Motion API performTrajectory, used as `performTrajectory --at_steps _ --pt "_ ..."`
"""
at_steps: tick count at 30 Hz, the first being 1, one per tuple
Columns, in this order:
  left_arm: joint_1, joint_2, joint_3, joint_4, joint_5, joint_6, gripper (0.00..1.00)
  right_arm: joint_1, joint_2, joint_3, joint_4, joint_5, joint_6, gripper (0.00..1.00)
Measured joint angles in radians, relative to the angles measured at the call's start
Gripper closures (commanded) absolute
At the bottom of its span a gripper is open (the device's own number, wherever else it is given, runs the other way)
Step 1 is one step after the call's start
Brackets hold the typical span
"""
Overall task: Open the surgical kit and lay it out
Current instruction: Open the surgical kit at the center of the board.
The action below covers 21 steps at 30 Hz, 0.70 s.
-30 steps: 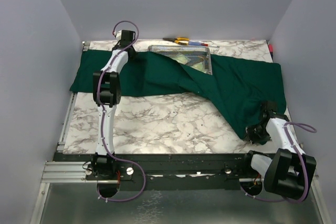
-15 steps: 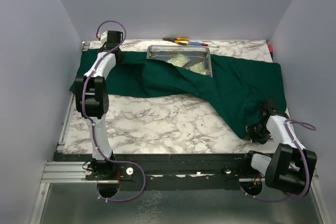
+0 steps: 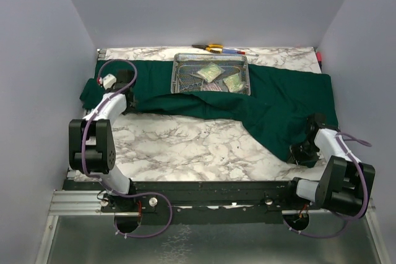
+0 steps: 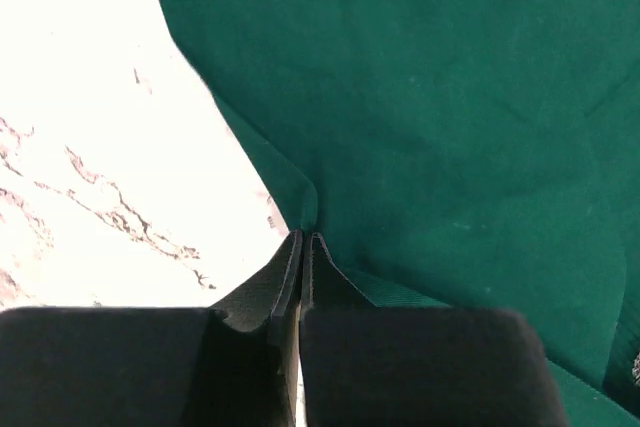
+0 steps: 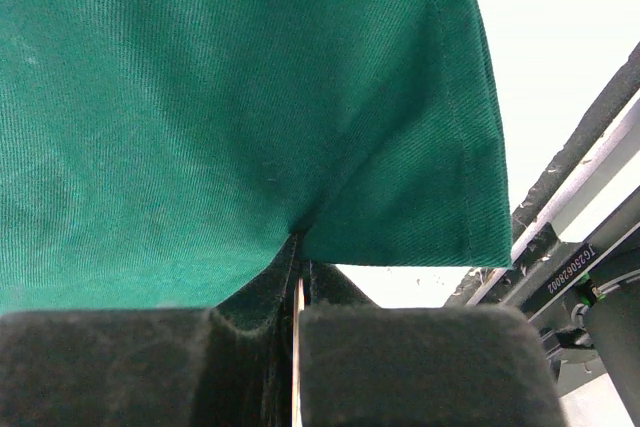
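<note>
1. The dark green cloth wrap (image 3: 278, 106) is spread open across the far half of the marble surface (image 3: 185, 146), so the wire-mesh tray (image 3: 175, 75) is uncovered from above
2. Clear packets (image 3: 210, 71) are seen lying inside the tray; steel instruments cannot be told apart at this size
3. The left pincer (image 4: 303, 242) is pressed together on a fold at the cloth's left end, near the left edge of the surface
4. The right pincer (image 5: 298, 247) is clamped on the cloth's near right corner, close to the near edge of the surface
5. The unwrapping is judged largely done, yet a thick ridge of cloth is bunched along the tray's near side and runs diagonally down to the held right corner
6. The smoothing of that ridge is judged to be left, as is the laying out: nothing is seen set out beside the tray
7. A yellow-handled tool (image 3: 213, 47) and pens (image 3: 234, 51) are seen just behind the tray, apart from the kit
</note>
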Motion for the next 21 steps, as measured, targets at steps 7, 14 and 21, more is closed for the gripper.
performTrajectory --at_steps 7,14,21 --pt "0.093 -0.027 -0.047 0.014 0.092 -0.005 0.30 0.000 0.025 0.012 -0.003 -0.003 -0.016 1.00" --pt "0.213 -0.016 -0.040 0.071 0.165 0.040 0.28 0.000 0.039 0.019 -0.005 -0.007 -0.019 1.00" --pt "0.316 0.047 -0.054 0.208 0.308 0.066 0.41 -0.001 0.064 0.032 -0.013 -0.011 -0.019 1.00"
